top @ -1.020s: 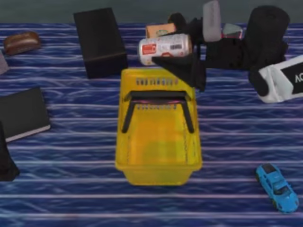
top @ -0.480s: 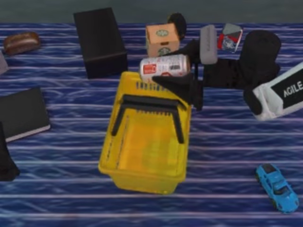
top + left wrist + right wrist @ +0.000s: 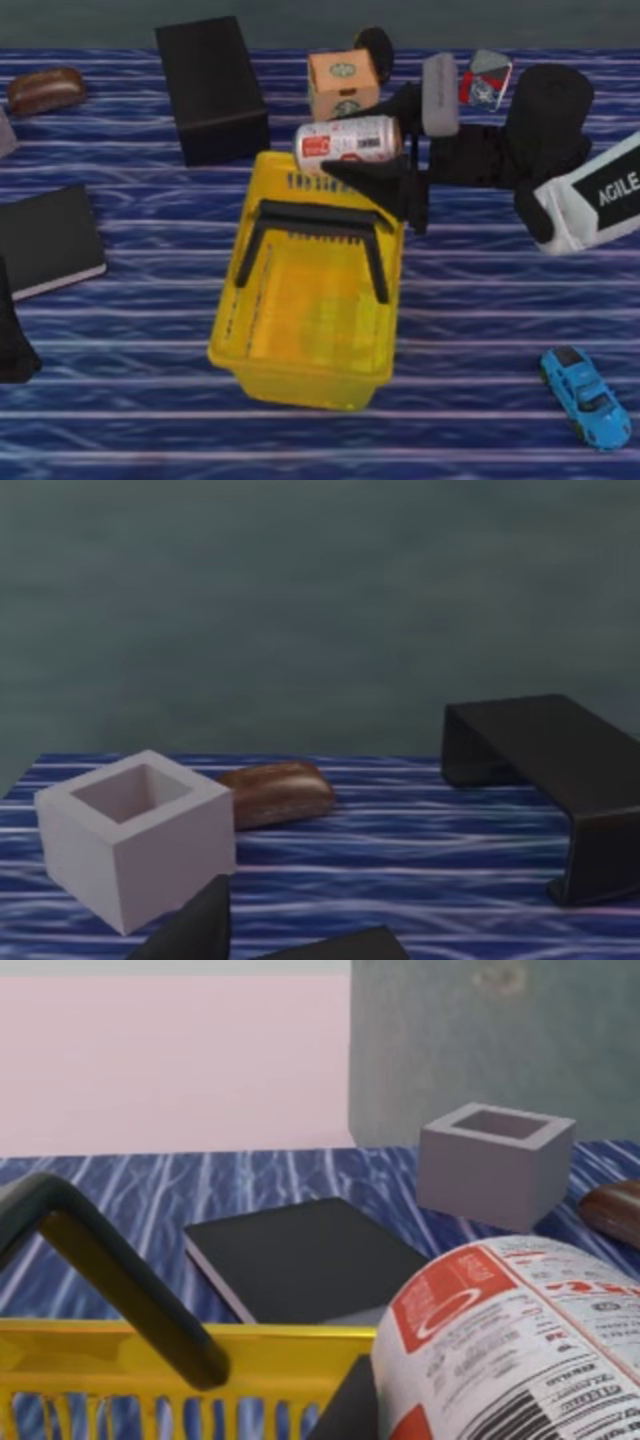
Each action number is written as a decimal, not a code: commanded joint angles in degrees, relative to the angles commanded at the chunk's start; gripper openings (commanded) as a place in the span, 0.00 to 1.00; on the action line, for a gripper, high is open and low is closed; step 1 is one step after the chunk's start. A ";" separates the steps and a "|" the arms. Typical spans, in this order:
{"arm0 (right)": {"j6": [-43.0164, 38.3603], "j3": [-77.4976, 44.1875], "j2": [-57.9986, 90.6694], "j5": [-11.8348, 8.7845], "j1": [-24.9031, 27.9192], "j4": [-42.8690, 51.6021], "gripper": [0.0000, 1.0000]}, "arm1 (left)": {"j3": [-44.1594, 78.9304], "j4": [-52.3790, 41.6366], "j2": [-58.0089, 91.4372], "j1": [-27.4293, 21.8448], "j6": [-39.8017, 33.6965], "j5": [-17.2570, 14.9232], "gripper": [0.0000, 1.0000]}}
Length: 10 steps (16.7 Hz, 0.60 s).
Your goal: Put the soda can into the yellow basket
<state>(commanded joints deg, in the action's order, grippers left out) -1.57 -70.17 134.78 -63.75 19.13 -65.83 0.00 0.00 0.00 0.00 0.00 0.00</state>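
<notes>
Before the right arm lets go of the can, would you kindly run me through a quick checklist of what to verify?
1. Soda can held by right gripper: ok.
2. Can fully over the yellow basket: not ok; it sits at the far rim.
3. Basket square to the table: not ok; it is skewed.
4. Handles clear of the drop path: cannot tell.
5. Orange box clear of the can: ok.
6. Left arm parked at the table's left edge: ok.

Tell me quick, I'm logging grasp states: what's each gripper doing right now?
Right gripper: closed on the soda can, held sideways over the far rim of the yellow basket.
Left gripper: parked at the table's left edge.
</notes>
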 joint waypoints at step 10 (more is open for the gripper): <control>0.00 0.00 0.00 0.00 0.00 0.00 1.00 | 0.00 0.00 0.00 0.00 0.00 0.00 1.00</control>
<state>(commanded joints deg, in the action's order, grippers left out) -1.57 -70.17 134.78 -63.75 19.13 -65.83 0.00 0.00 0.00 0.00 0.00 0.00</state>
